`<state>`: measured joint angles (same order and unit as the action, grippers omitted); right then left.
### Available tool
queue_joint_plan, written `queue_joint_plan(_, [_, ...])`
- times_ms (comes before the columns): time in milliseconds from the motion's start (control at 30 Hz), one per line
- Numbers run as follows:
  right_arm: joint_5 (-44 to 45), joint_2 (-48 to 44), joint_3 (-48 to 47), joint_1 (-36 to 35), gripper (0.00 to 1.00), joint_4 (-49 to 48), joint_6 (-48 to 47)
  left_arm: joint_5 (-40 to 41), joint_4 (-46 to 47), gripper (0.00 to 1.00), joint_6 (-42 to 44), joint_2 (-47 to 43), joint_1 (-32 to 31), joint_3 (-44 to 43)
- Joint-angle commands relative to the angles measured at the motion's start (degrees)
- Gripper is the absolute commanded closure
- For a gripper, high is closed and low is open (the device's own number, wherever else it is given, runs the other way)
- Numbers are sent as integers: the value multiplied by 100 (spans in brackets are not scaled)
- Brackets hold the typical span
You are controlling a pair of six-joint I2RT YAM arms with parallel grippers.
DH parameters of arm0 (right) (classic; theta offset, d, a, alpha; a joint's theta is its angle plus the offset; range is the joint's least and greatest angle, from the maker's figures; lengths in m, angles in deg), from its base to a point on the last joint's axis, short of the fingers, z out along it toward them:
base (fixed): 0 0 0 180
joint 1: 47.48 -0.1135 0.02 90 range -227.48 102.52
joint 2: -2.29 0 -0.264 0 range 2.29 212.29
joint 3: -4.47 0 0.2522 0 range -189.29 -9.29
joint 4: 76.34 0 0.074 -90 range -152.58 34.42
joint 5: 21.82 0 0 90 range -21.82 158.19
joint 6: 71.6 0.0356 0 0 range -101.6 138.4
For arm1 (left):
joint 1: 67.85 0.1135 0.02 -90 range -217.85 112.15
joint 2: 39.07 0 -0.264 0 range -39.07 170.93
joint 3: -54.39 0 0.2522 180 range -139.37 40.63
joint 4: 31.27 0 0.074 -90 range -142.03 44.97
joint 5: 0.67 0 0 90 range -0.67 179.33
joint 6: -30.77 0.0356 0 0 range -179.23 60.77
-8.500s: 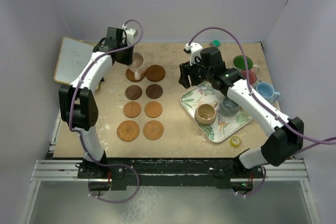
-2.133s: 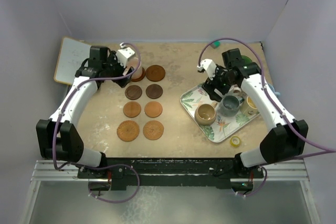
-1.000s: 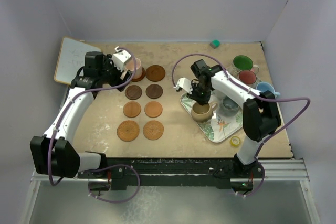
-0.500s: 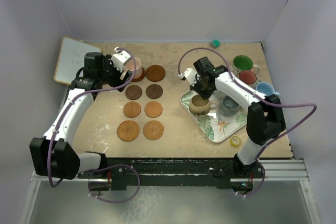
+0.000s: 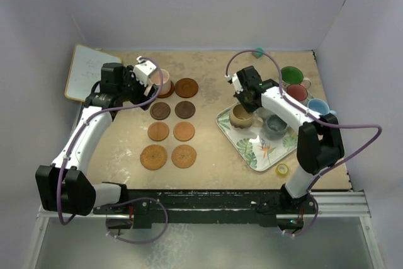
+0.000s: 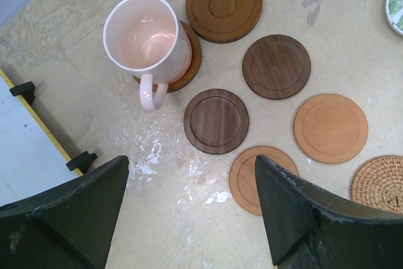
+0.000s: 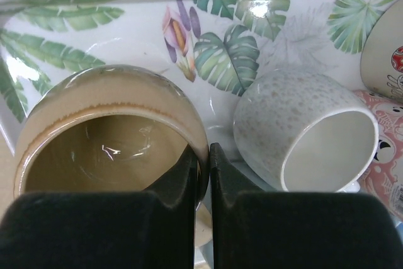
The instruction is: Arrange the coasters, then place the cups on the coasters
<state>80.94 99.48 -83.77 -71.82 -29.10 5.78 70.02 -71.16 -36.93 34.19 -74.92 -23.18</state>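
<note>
Coasters (image 5: 158,131) lie in two columns on the left half of the tabletop (image 5: 214,74) in the top view, with the pink mug (image 5: 162,80) on the far-left one just beside the left gripper (image 5: 146,75), while the right gripper (image 5: 244,106) is down at the tan mug (image 5: 242,116) on the tray (image 5: 261,152). Left wrist view: that gripper is released, its fingers (image 6: 69,212) wide apart above the tabletop, the pink mug upright on a brown coaster. Right wrist view: the gripper is clenched on the tan mug's rim, a grey mug (image 7: 302,137) just beside it on the tray.
</note>
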Motion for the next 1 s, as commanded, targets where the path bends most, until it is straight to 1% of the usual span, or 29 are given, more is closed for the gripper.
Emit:
queue_joint_plan(0, [169,-156,-27,20,100,-473,762,-137,240,22,-113,-128,49,34])
queue_joint_plan(167, [44,-5,92,18,97,-581,1128,-131,232,22,-112,-179,49,34])
queue_joint_plan(333, [210,-9,305,9,95,-769,1250,-128,231,22,-88,-178,51,52])
queue_joint_plan(433, [198,-109,425,1,91,-800,1258,-127,231,22,-79,-183,51,68])
queue_joint_plan(500, [120,-232,548,-4,85,-828,1216,-134,235,22,-84,-188,48,70])
queue_joint_plan(567, [3,-376,640,5,76,-841,1147,-134,237,22,-87,-187,48,67])
queue_joint_plan(700, [-327,-692,727,-1,54,-922,909,-116,240,22,-87,-172,49,77])
queue_joint_plan(733, [-408,-726,713,1,50,-890,843,-109,228,22,-86,-171,50,77])
queue_joint_plan(833, [-903,-767,588,-1,40,-841,542,-83,217,22,-69,-177,52,86])
queue_joint_plan(967, [-1348,-581,229,15,30,-522,-287,-82,220,22,-60,-200,48,93])
